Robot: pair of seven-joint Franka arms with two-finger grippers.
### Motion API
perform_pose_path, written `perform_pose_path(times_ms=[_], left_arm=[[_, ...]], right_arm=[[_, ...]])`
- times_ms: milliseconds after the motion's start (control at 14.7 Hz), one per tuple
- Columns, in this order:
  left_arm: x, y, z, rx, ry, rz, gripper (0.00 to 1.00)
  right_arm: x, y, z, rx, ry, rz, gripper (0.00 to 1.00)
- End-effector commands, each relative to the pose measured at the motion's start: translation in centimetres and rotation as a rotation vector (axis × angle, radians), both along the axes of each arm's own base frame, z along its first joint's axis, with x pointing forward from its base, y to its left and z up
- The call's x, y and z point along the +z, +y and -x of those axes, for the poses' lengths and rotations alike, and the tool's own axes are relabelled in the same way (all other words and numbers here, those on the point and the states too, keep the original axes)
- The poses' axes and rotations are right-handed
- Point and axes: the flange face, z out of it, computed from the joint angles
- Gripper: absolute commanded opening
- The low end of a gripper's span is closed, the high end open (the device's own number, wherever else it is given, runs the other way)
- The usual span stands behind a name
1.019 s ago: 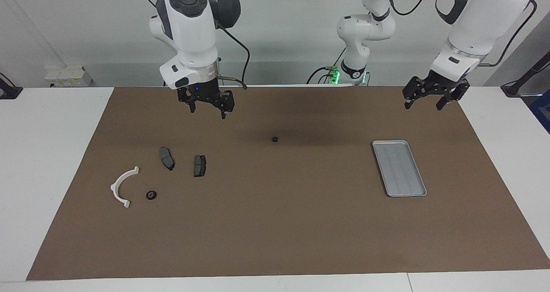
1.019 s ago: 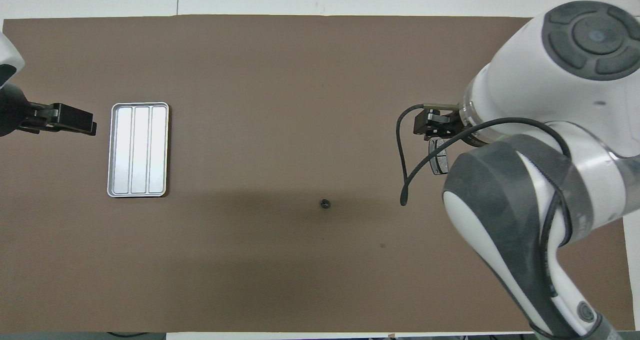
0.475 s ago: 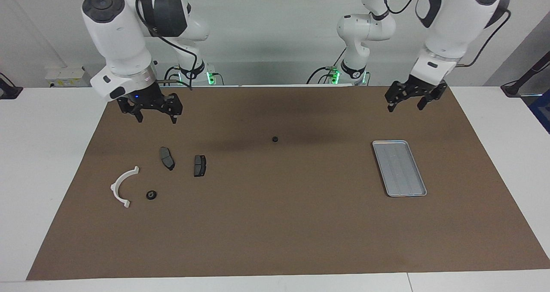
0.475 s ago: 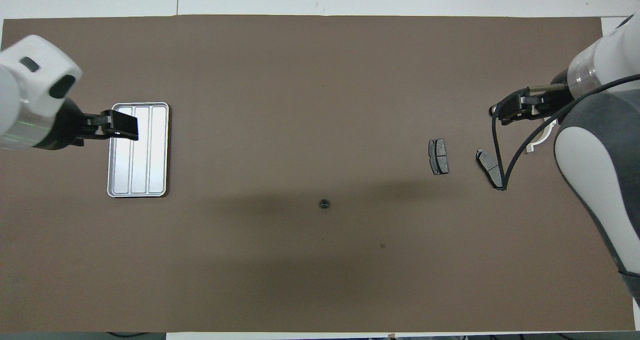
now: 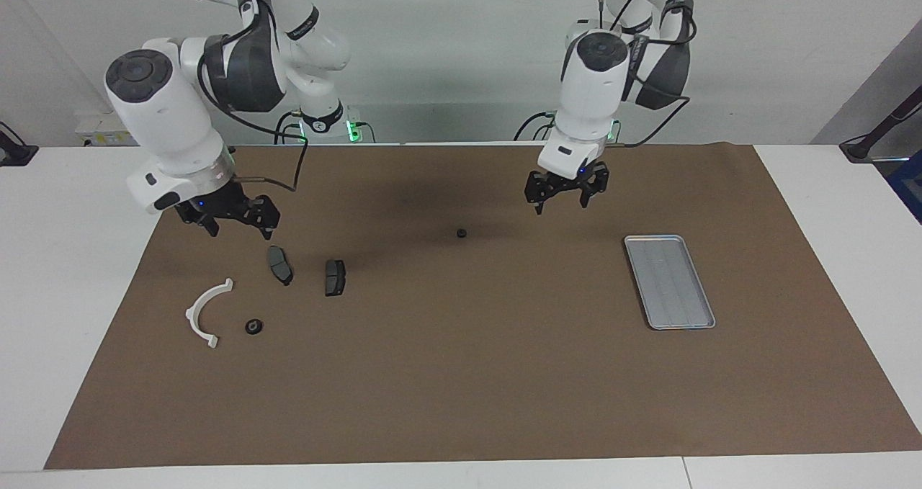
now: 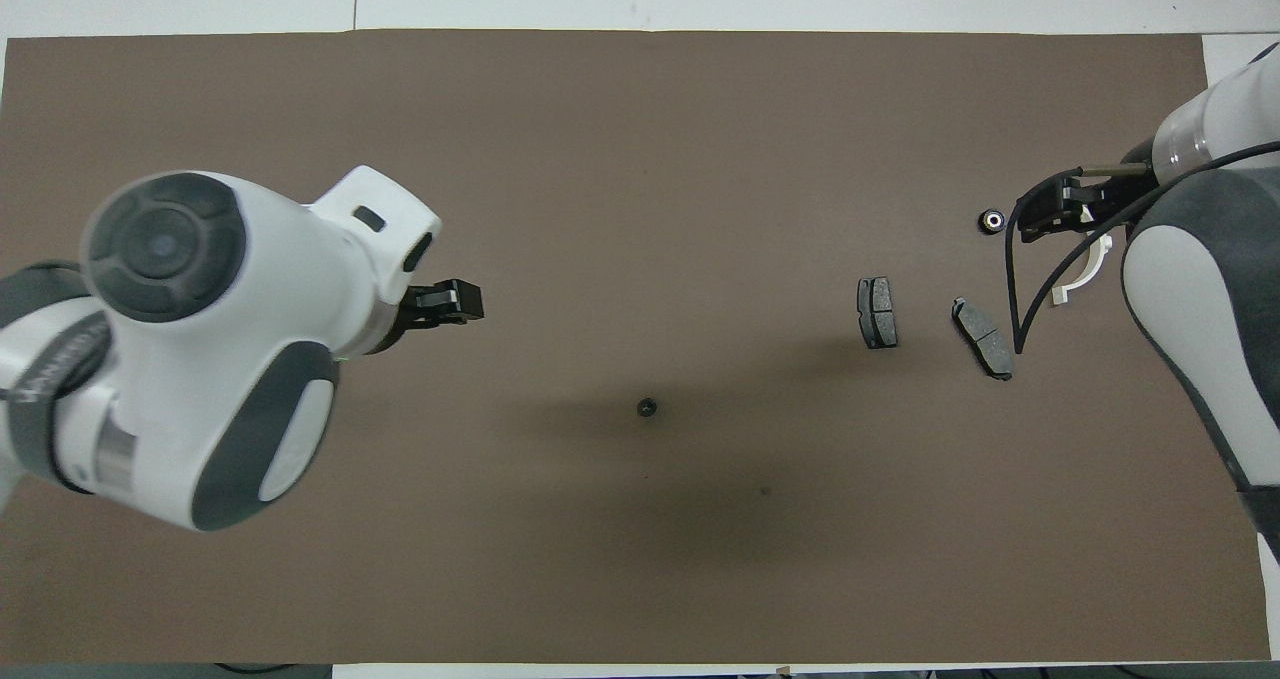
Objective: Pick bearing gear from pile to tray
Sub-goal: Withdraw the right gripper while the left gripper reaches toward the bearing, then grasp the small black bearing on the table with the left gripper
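Note:
The pile lies toward the right arm's end of the mat: a white curved arc (image 5: 207, 311) (image 6: 1085, 274), two dark grey pad plates (image 5: 279, 264) (image 5: 335, 277) (image 6: 877, 312) (image 6: 983, 337) and a black round bearing piece (image 5: 253, 326) (image 6: 991, 220). Another tiny black round piece (image 5: 461, 232) (image 6: 648, 408) lies alone mid-mat. The silver tray (image 5: 670, 281) is empty; the left arm hides it in the overhead view. My right gripper (image 5: 241, 226) (image 6: 1035, 217) hangs open and empty over the pile, close to the bearing piece. My left gripper (image 5: 562, 204) (image 6: 465, 302) is open and empty over the mat, between the lone piece and the tray.
A brown mat (image 5: 461, 374) covers most of the white table (image 5: 72, 273). The left arm's large body (image 6: 200, 349) fills its end of the overhead view.
The left gripper has swung from the tray's end toward mid-mat, and its arm now covers the tray from above. The right gripper has moved over the pile and come lower.

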Motion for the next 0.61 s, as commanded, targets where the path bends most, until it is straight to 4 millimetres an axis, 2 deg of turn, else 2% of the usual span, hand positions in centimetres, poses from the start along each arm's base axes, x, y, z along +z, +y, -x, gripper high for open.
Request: perform_pose_path(times_ms=[0, 136, 272, 543], left_arm=[[-3.7, -2.6, 1.8, 0.0, -0.012, -0.009, 1.0], [-7.6, -6.4, 3.2, 0.001, 0.015, -0.023, 1.0], [-10.4, -9.1, 4.2, 0.019, 0.009, -0.014, 1.0], [-12.2, -12.8, 6.6, 0.03, -0.004, 0.008, 1.0]], right_arm=[[-3.8, -1.1, -1.9, 0.034, -0.01, 0.025, 1.0], [-6.1, -1.9, -2.9, 0.032, -0.022, 0.021, 1.0], [-7.7, -2.2, -3.6, 0.023, -0.029, 0.017, 1.0], [-10.1, -2.4, -4.5, -0.026, -0.045, 0.017, 1.0]])
